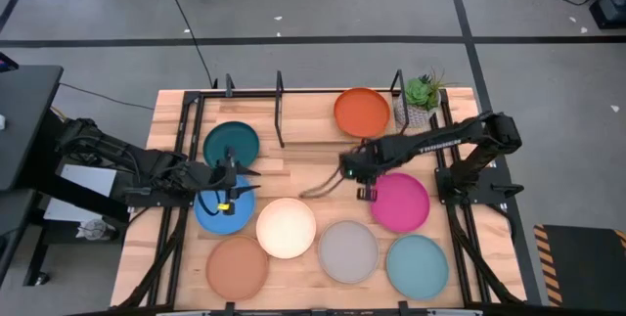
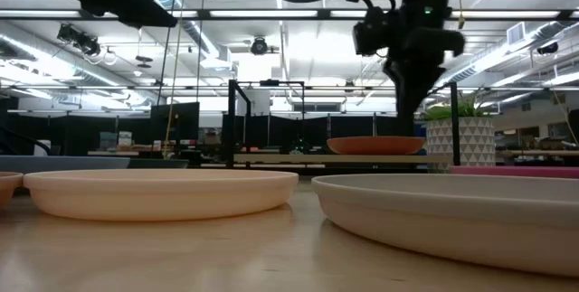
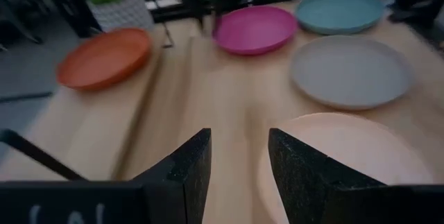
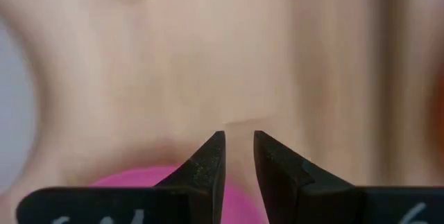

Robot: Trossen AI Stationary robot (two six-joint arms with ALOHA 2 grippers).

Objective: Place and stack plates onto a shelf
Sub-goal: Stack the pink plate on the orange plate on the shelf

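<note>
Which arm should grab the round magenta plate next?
Right, probably. The right gripper hovers at the edge of the round magenta plate, fingers slightly apart and empty. The left gripper sits across the table over the round blue plate.

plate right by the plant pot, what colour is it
Orange plate, clearest in the high view, beside the plant pot.

I see my left gripper [image 1: 235,181] reaching in from the left side, fingers [image 3: 187,175] parted with a clear gap. My right gripper [image 1: 354,171] extends toward centre, its fingers [image 4: 208,165] narrowly apart, holding nothing.
</note>
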